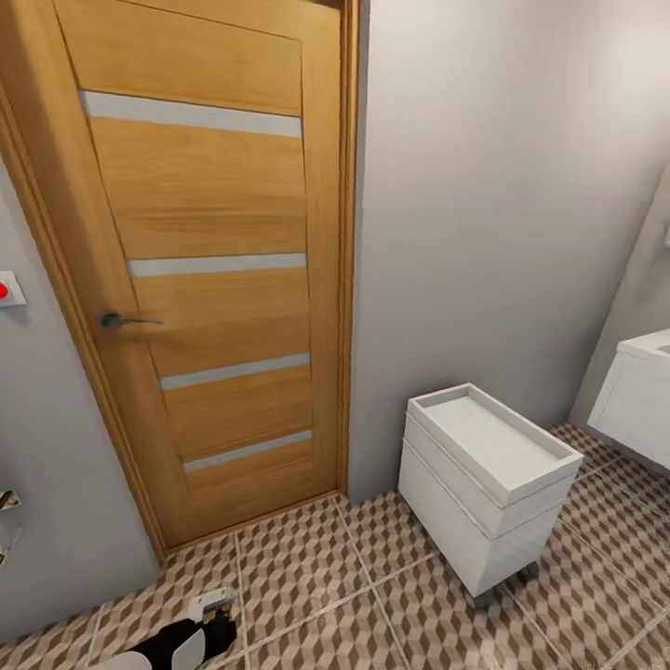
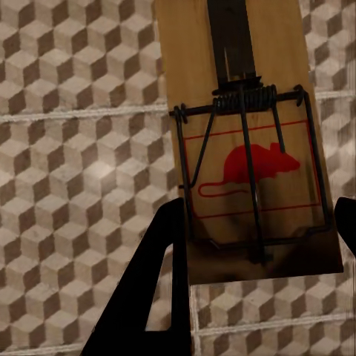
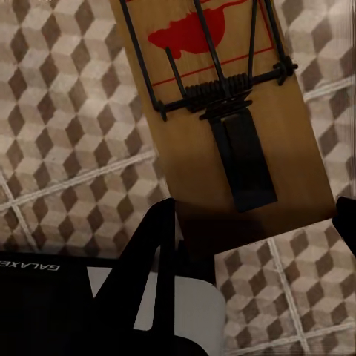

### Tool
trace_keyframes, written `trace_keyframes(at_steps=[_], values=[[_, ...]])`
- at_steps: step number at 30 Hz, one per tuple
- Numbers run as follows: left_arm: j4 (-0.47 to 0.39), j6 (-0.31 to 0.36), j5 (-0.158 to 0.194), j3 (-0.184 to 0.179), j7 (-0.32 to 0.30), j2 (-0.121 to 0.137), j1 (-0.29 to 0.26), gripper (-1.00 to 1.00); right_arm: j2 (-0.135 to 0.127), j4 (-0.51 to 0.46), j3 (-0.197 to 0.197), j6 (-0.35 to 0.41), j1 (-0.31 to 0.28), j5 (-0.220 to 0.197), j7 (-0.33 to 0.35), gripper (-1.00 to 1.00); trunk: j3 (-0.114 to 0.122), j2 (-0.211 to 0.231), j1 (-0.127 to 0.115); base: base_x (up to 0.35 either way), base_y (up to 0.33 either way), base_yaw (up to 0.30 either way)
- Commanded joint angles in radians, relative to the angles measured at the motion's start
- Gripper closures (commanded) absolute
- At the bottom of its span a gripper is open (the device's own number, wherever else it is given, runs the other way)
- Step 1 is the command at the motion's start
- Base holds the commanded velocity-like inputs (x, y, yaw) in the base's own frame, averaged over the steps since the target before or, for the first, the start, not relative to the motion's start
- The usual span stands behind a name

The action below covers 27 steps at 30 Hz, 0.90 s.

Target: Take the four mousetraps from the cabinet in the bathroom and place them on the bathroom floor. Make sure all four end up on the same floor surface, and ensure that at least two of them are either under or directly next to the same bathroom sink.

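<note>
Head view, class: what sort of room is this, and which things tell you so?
Probably a bathroom: a white tray-topped drawer unit on cube-patterned floor tiles, a white basin at the wall, and a wooden door.

Soft, even light fills the head view; the wall [image 1: 484, 205] shades gently darker toward the corner, and the door [image 1: 209, 270] leans from wide-angle distortion. Both wrist views are dimmer, and each mousetrap [image 2: 248, 148] darkens toward the fingers [image 2: 159, 297]. A pale glare spot sits on the floor [image 2: 93, 174]. Textures look slightly soft.
</note>
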Motion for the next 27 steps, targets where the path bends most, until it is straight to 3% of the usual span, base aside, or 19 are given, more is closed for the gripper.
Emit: trace_keyframes(at_steps=[1,13,17,19,27], values=[[-0.003,0.005,0.008,-0.008,0.004,0.0,0.0,1.0,0.0,0.002,0.009,0.002,-0.001,-0.011,0.005,1.0,-0.001,-0.001,0.0,0.0,0.0,-0.3],[-0.006,-0.01,0.012,-0.005,0.007,-0.001,0.0,1.0,0.0,0.002,0.009,0.002,-0.002,-0.012,0.004,1.0,-0.001,-0.001,0.0,0.0,0.0,-0.3],[-0.004,-0.037,0.036,-0.005,0.007,0.0,0.0,1.0,0.0,0.002,0.009,0.002,-0.001,-0.012,0.004,1.0,-0.001,-0.001,0.0,0.0,0.0,-0.3],[-0.003,-0.046,0.066,-0.007,0.006,0.001,0.0,1.0,0.0,0.002,0.009,0.002,-0.001,-0.012,0.004,1.0,-0.001,-0.001,0.0,0.0,0.0,-0.3],[-0.002,-0.042,0.071,-0.009,-0.001,0.001,0.0,1.0,0.0,0.002,0.009,0.002,-0.001,-0.013,0.004,1.0,-0.001,-0.001,0.0,0.0,0.0,-0.3]])
